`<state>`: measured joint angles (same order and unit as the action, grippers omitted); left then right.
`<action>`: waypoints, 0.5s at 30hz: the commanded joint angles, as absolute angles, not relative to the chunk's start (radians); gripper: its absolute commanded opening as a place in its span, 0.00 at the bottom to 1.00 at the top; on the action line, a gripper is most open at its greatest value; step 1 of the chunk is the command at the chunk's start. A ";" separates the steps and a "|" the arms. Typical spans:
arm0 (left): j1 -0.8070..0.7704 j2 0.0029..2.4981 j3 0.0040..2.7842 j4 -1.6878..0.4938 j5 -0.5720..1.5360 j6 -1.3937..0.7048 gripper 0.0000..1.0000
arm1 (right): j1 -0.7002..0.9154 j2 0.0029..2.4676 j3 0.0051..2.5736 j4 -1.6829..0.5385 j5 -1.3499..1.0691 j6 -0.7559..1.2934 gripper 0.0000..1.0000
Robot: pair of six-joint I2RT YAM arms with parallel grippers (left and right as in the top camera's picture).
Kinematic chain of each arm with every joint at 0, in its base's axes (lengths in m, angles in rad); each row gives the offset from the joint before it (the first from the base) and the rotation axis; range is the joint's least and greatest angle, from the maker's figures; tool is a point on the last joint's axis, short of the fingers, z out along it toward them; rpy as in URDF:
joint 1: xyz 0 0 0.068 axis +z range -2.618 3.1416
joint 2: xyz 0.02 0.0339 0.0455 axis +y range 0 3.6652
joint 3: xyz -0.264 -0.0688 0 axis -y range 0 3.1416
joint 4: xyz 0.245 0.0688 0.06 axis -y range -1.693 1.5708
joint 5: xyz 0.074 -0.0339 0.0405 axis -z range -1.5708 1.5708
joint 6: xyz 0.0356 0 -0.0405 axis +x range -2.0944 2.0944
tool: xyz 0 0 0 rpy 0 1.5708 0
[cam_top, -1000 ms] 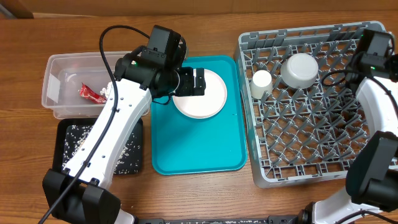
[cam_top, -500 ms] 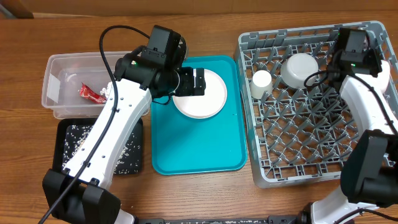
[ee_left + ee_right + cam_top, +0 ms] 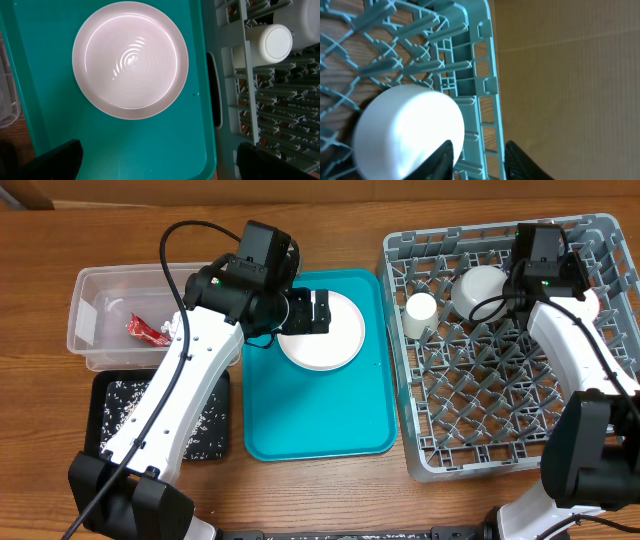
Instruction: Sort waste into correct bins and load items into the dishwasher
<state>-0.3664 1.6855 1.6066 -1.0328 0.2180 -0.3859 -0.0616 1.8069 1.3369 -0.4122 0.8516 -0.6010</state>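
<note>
Waste sits at the far left. The wrapper (image 3: 148, 330) lies inside the tub (image 3: 140, 273), and a pale shape next to it may be the tissue, but I cannot tell for sure. Just in front of the tub, the black tray (image 3: 97, 395) holds the rice (image 3: 120, 405), scattered over its floor, and the left arm covers part of it. The sorting looks finished, as far as I can judge.

In the middle, the plate (image 3: 325, 335) lies flat on the teal tray (image 3: 320, 410), near its far end. The left gripper (image 3: 312, 312) hangs over the plate with its jaws wide apart and nothing between them. In the wrist view the plate is whole and not touched. This plate is, I think, the main thing left to load.

At the right, the rack (image 3: 500, 410) carries the cup (image 3: 421, 313) among the pegs near its left edge. The bowl (image 3: 483, 290) is just beside the cup and seems to be turned bottom up. The right gripper (image 3: 479, 159) is at the far side of the rack, close to the bowl. Its jaws are a little apart and grip nothing, and in the wrist view one finger overlaps the bowl's edge. I see a second bowl in the rack; the right arm partly hides it.
</note>
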 commanded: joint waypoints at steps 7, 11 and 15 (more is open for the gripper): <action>-0.369 1.662 1.632 -1.036 0.233 -0.377 1.00 | -0.009 1.811 1.341 -0.443 0.801 -0.249 0.41; -0.369 1.662 1.632 -1.036 0.233 -0.377 1.00 | 0.006 1.811 1.341 -0.545 0.593 -0.107 0.41; -0.369 1.662 1.632 -1.036 0.233 -0.377 1.00 | 0.019 1.808 1.342 -0.627 0.385 -0.003 0.43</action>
